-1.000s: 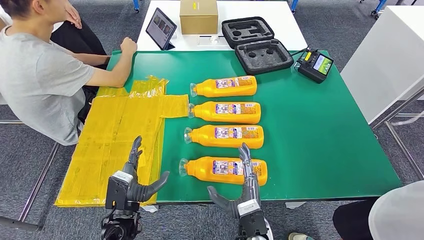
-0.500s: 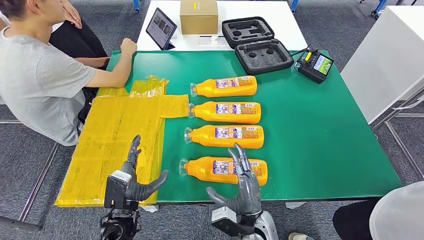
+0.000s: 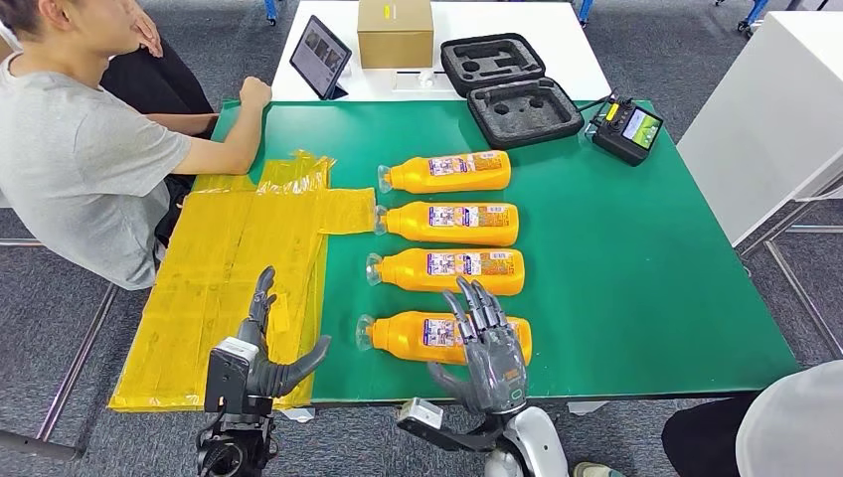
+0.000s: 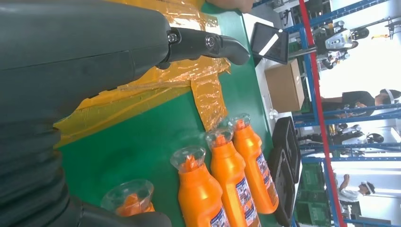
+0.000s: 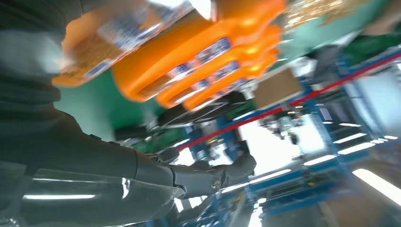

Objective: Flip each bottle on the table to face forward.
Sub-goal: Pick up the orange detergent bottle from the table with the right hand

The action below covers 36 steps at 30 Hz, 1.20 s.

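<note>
A green-covered table (image 3: pixel 636 278) fills the middle of a grey-carpeted workshop, with a white table (image 3: pixel 557 40) butted against its far edge and a seated person in a grey T-shirt (image 3: pixel 80 149) leaning an arm on the far left corner. A crinkled yellow plastic sheet (image 3: pixel 229 268) covers the table's left part. Four orange plastic bottles lie on their sides in a column, clear caps pointing left and printed labels up: the farthest bottle (image 3: pixel 447 172), the second bottle (image 3: pixel 449 223), the third bottle (image 3: pixel 447 270) and the nearest bottle (image 3: pixel 422 336).

The step in hand looks like the reach for the nearest bottle, not yet a grasp. The right hand (image 3: pixel 487 353) hovers above that bottle's base end, fingers spread and holding nothing; whether the fingertips touch the plastic cannot be told. The right wrist view, blurred, shows the bottle just beyond the palm. The left hand (image 3: pixel 263 353) hangs at the table's near edge over the yellow sheet, fingers apart and empty, well left of the caps.

Next, the right hand probably needs to lower, wrap around the bottle's body and roll it over.
</note>
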Available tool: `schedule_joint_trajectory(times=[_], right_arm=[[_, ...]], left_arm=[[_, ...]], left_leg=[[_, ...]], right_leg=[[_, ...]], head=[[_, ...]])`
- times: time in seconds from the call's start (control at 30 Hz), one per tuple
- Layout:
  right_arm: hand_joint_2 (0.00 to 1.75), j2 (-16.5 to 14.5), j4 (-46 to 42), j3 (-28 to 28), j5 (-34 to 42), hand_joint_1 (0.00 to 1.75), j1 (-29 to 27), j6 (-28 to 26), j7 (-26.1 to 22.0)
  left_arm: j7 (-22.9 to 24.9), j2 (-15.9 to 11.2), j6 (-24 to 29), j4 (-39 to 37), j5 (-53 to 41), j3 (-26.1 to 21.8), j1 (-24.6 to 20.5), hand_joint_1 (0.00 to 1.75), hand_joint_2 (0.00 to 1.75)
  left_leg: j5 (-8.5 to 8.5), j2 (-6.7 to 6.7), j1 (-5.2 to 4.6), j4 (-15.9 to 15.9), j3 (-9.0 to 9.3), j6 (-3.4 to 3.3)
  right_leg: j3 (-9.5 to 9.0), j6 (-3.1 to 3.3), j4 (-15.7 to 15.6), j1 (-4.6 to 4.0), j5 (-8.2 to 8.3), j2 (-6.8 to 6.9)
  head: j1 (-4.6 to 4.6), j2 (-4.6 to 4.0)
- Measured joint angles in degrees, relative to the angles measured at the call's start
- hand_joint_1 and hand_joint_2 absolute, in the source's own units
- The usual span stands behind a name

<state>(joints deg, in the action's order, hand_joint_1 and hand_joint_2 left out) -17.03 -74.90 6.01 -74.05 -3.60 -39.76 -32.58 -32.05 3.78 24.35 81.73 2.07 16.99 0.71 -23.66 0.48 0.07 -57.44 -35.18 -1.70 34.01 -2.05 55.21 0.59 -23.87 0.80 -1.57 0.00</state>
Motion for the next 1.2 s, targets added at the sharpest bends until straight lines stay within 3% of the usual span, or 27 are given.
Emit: schedule_joint_trajectory(times=[0.53, 0.83, 1.0, 1.2], right_arm=[[1.75, 0.9, 1.6, 2.7, -2.7, 0.00, 0.1, 0.0, 14.1], [1.75, 2.4, 4.4, 0.9, -1.2, 0.00, 0.5, 0.0, 15.7], [1.75, 3.8, 7.5, -2.1, 5.7, 0.00, 1.6, 0.2, 15.4], [1.75, 5.5, 9.5, -5.9, 2.4, 0.00, 2.8, 0.5, 21.0]], left_arm=[[1.0, 0.2, -0.1, 1.2, -1.9, -0.6, 1.1, 0.00, 1.75], [1.0, 0.2, 0.1, 1.4, -2.1, -0.6, 1.5, 0.00, 1.75], [0.9, 0.3, 0.1, 1.5, -1.9, -0.6, 1.5, 0.00, 1.75], [0.9, 0.8, -0.2, 1.5, -1.0, -0.6, 1.1, 0.00, 1.75]], left_leg=[[0.00, 0.00, 0.00, 0.0, -0.02, 0.00], [0.00, 0.00, 0.00, 0.0, -0.02, 0.00], [0.00, 0.00, 0.00, 0.0, -0.02, 0.00], [0.00, 0.00, 0.00, 0.0, -0.01, 0.00]], right_leg=[[-0.01, 0.00, 0.0, 0.00, 0.00, 0.00], [-0.01, 0.00, 0.0, 0.00, 0.00, 0.00], [0.00, 0.00, 0.0, 0.00, 0.00, 0.00], [0.00, 0.00, 0.0, 0.00, 0.01, 0.00]], head=[[-0.01, 0.00], [-0.01, 0.00], [-0.01, 0.00], [-0.01, 0.00]])
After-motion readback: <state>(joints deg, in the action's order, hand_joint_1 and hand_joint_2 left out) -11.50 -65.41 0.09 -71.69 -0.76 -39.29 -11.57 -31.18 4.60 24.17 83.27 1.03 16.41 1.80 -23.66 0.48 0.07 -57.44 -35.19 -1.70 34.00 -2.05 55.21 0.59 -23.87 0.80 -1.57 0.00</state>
